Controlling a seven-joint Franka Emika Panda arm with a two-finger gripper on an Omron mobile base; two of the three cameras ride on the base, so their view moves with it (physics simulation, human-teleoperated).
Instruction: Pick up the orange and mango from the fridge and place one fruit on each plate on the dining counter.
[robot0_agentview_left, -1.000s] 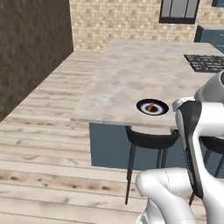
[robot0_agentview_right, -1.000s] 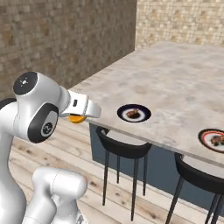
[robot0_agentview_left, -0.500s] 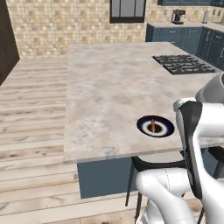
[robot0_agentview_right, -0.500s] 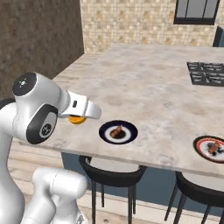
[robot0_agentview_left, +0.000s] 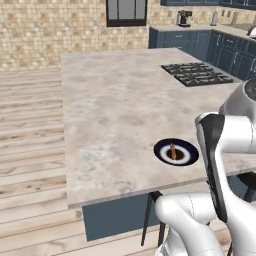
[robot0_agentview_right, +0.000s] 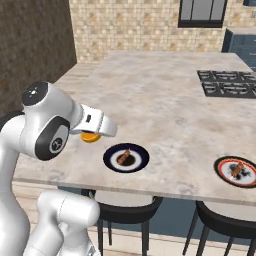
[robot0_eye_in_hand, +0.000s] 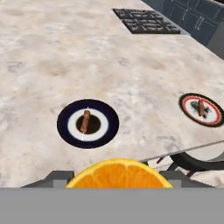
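Note:
My gripper (robot0_agentview_right: 93, 134) is shut on the orange (robot0_agentview_right: 90, 136), whose bright top bulges between the fingertips in the hand view (robot0_eye_in_hand: 119, 174). I hold it over the near left edge of the dining counter (robot0_agentview_right: 160, 100), just left of the blue-rimmed plate (robot0_agentview_right: 110, 159) (robot0_agentview_left: 160, 150) (robot0_eye_in_hand: 65, 127). A brown sausage-like piece lies on that plate. Farther right along the near edge sits the red-rimmed plate (robot0_agentview_right: 221, 168) (robot0_eye_in_hand: 187, 103), also with a brown piece on it. The mango and the fridge are out of view.
A black gas hob (robot0_agentview_right: 225, 82) (robot0_agentview_left: 197, 73) is set into the far right of the counter. Black stools (robot0_agentview_right: 125, 205) stand under the near edge. Wooden floor lies to the left, and blue cabinets (robot0_agentview_left: 200, 42) line the back wall.
Both base views have swung round and moved in, so the counter and the blue-rimmed plate now lie closer in front. The orange stays in the gripper.

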